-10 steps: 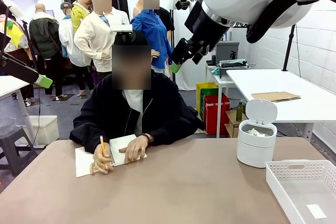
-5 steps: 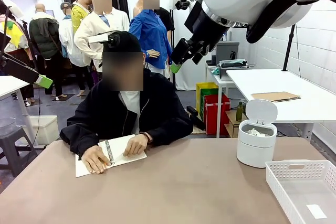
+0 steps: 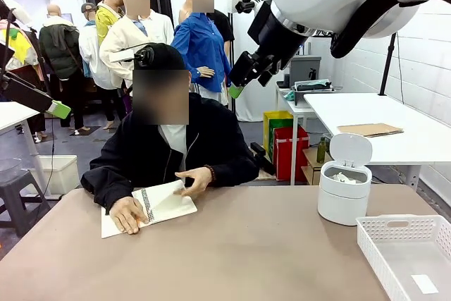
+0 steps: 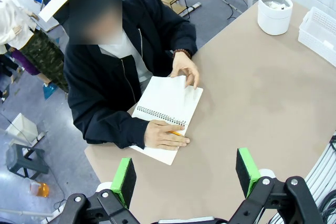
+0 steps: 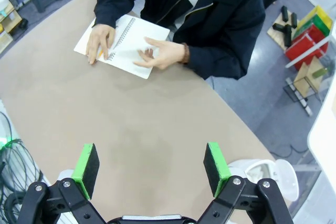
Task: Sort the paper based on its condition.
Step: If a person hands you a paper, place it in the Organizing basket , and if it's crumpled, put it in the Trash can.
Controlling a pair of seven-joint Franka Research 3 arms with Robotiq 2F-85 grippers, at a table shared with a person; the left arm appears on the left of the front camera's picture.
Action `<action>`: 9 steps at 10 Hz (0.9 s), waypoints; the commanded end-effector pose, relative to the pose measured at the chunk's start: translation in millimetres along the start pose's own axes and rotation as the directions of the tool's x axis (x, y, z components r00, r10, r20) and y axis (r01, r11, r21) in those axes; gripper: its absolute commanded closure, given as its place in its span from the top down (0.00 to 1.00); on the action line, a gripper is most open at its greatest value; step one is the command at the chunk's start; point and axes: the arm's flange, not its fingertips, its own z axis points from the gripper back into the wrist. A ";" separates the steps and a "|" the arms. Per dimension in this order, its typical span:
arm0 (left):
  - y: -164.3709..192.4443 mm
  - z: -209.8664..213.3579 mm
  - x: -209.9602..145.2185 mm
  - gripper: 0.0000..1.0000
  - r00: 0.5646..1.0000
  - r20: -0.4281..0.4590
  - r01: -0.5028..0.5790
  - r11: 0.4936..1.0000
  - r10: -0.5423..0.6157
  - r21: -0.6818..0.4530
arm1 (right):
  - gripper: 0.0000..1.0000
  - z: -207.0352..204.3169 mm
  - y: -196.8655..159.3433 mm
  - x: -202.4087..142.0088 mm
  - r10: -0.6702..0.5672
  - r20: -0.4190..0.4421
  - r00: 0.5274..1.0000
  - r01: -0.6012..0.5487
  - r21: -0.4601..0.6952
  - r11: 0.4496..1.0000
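— Who sits at the far side of the tan table (image 3: 254, 259)?
— A person (image 3: 176, 153) in a dark jacket, bent over an open spiral-bound notebook (image 3: 169, 206). One hand (image 3: 196, 180) holds the edge of a page curled up; the other hand (image 3: 129, 213) rests on the notebook.
— And the robot's tools?
— Both hang high above the table. The left gripper (image 4: 185, 177) has its green pads spread wide with nothing between them. The right gripper (image 5: 150, 167) is likewise released and empty.
— What stands at the robot's right?
— A white slotted basket (image 3: 405, 225) at the table's near corner, and just beyond it a round white bin (image 3: 343, 202) with its lid tipped up.
— Where is the paper?
— The paper (image 3: 345, 177), a crumpled white wad, lies inside the bin.
— Anything smaller?
— A flat white slip (image 3: 425, 284) lies on the basket floor, and a pencil (image 4: 176, 133) sits under the resting hand.
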 end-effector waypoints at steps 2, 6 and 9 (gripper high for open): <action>0.7 0.3 0.1 1.00 1.000 0.000 -0.002 1.000 0.002 0.001 | 1.00 0.0 0.0 -0.1 -0.001 -0.001 1.000 0.001 0.001 1.000; 0.7 0.3 0.1 1.00 1.000 0.000 -0.002 1.000 0.002 0.001 | 1.00 0.0 0.0 -0.1 -0.001 -0.001 1.000 0.001 0.001 1.000; 0.7 0.3 0.1 1.00 1.000 0.000 -0.002 1.000 0.002 0.001 | 1.00 0.0 0.0 -0.1 -0.001 -0.001 1.000 0.001 0.001 1.000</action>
